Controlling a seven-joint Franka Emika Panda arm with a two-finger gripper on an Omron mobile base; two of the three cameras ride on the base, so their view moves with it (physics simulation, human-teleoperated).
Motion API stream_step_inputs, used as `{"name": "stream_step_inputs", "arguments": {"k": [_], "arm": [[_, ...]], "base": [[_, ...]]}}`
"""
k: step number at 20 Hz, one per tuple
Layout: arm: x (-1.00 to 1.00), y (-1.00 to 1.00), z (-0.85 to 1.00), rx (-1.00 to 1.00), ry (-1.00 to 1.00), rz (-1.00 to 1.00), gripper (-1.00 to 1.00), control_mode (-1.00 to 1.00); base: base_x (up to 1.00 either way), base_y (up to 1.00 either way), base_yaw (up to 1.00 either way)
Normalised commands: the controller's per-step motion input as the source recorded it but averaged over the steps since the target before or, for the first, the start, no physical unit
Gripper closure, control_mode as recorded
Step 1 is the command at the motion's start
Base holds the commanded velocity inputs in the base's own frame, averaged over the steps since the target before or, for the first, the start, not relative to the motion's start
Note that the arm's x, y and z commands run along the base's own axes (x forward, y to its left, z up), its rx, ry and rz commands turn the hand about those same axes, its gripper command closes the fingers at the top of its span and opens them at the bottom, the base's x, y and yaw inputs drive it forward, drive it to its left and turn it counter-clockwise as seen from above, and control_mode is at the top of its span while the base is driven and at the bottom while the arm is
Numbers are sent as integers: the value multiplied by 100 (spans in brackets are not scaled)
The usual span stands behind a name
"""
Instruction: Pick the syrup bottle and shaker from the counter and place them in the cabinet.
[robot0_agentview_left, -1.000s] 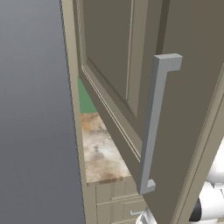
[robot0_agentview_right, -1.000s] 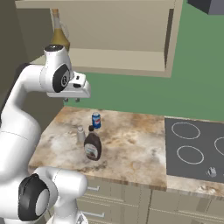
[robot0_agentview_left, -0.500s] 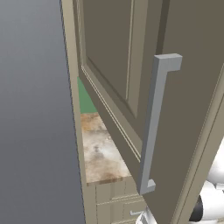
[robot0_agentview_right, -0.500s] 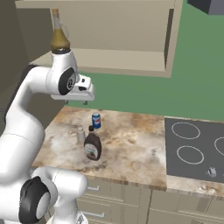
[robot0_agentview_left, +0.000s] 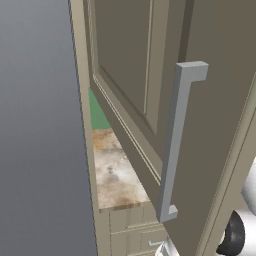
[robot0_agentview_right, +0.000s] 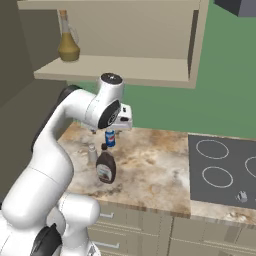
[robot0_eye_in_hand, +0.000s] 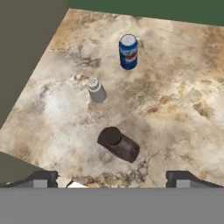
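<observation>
On the counter (robot0_eye_in_hand: 175, 113) stand one brown syrup bottle (robot0_eye_in_hand: 118, 143), one small grey shaker (robot0_eye_in_hand: 96, 89) just beside it, and one blue can (robot0_eye_in_hand: 128, 51) with a red, white and blue Pepsi-style logo whose lettering is too small to read. The gripper (robot0_eye_in_hand: 113, 178) hangs above them with its jaws wide apart, holding nothing. The cabinet (robot0_agentview_right: 125, 65) is open, one amber glass bottle (robot0_agentview_right: 68, 41) on its shelf, its door (robot0_agentview_left: 150, 100) swung out with one grey bar handle (robot0_agentview_left: 176, 145).

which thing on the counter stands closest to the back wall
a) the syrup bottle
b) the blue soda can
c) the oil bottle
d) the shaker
b: in the right base view the blue soda can stands behind the shaker and the syrup bottle, nearest the green wall; the hand view shows the same order.
</observation>
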Motion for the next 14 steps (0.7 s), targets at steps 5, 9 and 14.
{"name": "stream_step_inputs", "arguments": {"k": [5, 9, 14], "arm": [[-36, -37, -52, 12, -7, 32, -100, -100], [-34, -9, -55, 12, -13, 32, -100, -100], [-23, 0, -49, 15, -9, 18, -100, -100]], "base": [[0, 0, 0], [0, 0, 0], [0, 0, 0]]}}
